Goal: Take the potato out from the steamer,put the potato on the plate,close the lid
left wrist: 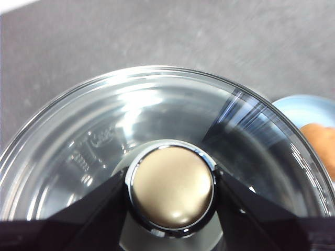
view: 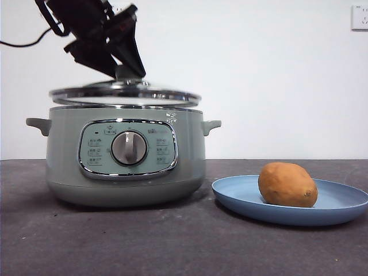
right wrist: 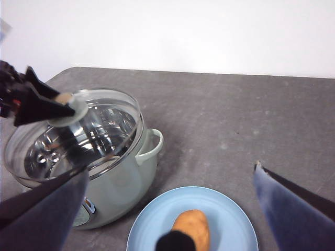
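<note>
Potato [view: 287, 184] lies on your blue plate [view: 345, 211], just beside the steamer [view: 63, 167] on the table [view: 172, 247]. Your left gripper [left wrist: 171, 186] clamps the knob [left wrist: 171, 188] of the glass lid [view: 123, 95], held just above the steamer's rim. Your right gripper [right wrist: 172, 209] hangs wide open above the plate, holding nothing.

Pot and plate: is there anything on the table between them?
No, just bare dark table between the pot and plate, seen in the front view.
</note>
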Available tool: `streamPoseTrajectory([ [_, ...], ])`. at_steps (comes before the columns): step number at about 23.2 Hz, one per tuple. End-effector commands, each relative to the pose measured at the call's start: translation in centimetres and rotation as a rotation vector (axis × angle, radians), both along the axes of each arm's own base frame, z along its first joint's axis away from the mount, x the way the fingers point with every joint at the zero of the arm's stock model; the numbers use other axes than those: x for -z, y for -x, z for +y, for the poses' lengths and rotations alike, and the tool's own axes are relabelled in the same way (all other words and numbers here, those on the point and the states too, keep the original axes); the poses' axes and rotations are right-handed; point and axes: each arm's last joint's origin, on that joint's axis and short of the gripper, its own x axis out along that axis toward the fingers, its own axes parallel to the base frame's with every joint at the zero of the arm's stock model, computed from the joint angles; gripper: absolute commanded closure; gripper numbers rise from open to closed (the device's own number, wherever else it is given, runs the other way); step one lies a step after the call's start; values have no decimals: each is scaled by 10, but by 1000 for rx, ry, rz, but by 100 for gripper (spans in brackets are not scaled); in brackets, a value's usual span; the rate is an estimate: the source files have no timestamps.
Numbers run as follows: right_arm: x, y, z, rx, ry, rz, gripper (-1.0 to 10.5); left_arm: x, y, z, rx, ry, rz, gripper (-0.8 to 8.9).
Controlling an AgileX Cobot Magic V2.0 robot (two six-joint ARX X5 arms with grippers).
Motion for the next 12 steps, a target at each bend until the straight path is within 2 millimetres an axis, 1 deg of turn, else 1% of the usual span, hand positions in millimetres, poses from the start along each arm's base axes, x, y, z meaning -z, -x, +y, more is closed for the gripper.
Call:
streamPoseTrajectory([
  [1,-4,2,-1,2,-13,-7,345,-2,-4,-3,14,8,-37,826],
  [6,-4,2,-1,1,-14,-7,347,7,-8,-5,3,-14,-12,827],
  [12,-4,2,-1,2,-14,-8,348,13,-4,-9,16,-39,47,825],
])
